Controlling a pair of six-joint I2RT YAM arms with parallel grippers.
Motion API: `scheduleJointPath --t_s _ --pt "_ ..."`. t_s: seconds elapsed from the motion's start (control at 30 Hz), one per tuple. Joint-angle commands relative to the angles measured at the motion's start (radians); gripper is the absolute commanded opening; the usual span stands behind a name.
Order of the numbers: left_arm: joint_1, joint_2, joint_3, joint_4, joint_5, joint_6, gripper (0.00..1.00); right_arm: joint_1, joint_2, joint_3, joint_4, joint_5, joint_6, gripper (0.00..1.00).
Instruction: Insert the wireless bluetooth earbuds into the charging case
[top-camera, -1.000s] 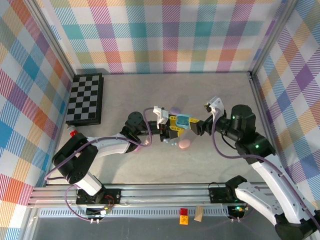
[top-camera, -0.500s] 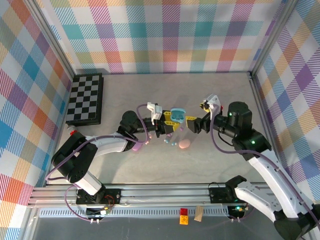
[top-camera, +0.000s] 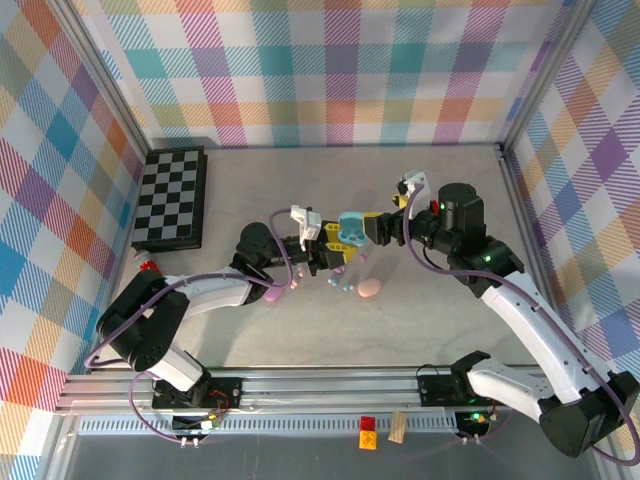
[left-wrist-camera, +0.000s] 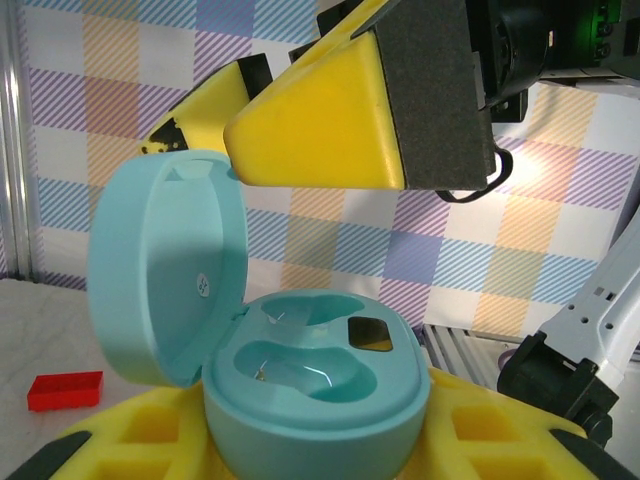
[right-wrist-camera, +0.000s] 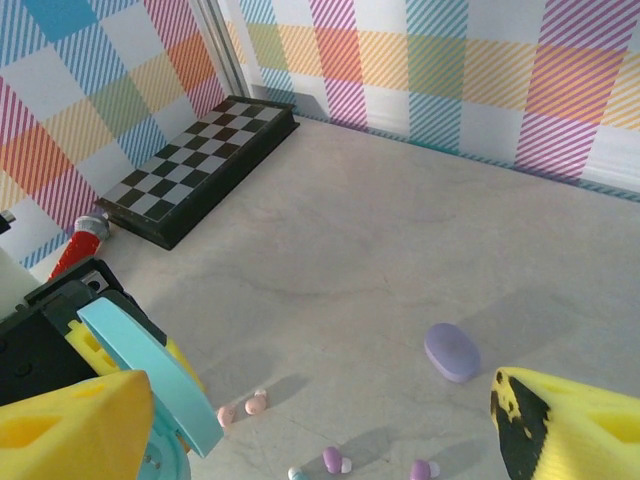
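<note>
The teal charging case (left-wrist-camera: 320, 385) is gripped by the closed left claw (top-camera: 338, 246) and held above the desk (top-camera: 300, 180). The right claw (top-camera: 380, 226) hangs just beside it, spread wide and empty. The earbuds (right-wrist-camera: 333, 461) lie loose on the desk below the case, between a lilac case (right-wrist-camera: 452, 352) and the left arm; 4 or 5 can be counted in the right wrist view, lilac, pink and pale blue.

Judged from this, 1 earbud is to be fetched first. The case should be kept level and steady by the left claw. The right claw should be lowered straight over a single earbud that lies apart from its neighbours, and closed across its rounded body so that the stem stays free. The earbud should then be brought down over a well from above, clear of the lid (left-wrist-camera: 165, 270).

The case sits with both wells facing up and the lid swung open, standing nearly upright on the left in the left wrist view. Its long axis runs away from the camera in that view, the 2 wells one behind the other along it. The earbuds lie on their sides; which way each stem points is too small to tell.
</note>
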Motion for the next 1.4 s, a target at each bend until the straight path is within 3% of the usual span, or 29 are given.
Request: scheduleJointPath --t_s 0.0,0.17,0.33,0.4,0.6,0.8,1.07,1.2,1.37 --pt "0.004 -0.040 -0.015 0.017 0.017 0.021 0.36 0.000 -0.039 0.012 0.042 -0.039 0.027 0.87" --pt "0.011 -0.034 -0.024 0.026 0.007 0.022 0.36 0.000 -0.120 -0.033 0.088 -0.090 0.068 0.88" --pt "0.037 -0.049 -0.043 0.039 0.006 0.011 0.36 -0.016 -0.178 -0.094 0.093 -0.040 0.181 0.92" --pt "0.054 -0.058 -0.055 0.050 0.008 0.002 0.36 -0.024 -0.187 -0.124 0.080 -0.020 0.230 0.99" --pt "0.134 -0.086 -0.102 0.089 0.019 -0.029 0.36 -0.028 -0.159 -0.214 0.034 -0.038 0.391 0.99" --pt "0.223 -0.133 -0.133 0.077 0.033 -0.028 0.36 -0.011 -0.031 -0.264 -0.009 -0.126 0.548 0.94" --pt "0.313 -0.240 -0.170 -0.031 0.034 0.015 0.37 0.105 0.177 -0.293 0.031 -0.154 0.631 0.92" --pt "0.350 -0.278 -0.173 -0.085 0.032 0.036 0.37 0.162 0.285 -0.247 0.025 -0.128 0.579 0.91" --pt "0.385 -0.304 -0.171 -0.099 0.033 0.030 0.37 0.194 0.446 -0.107 -0.113 -0.089 0.436 0.90"
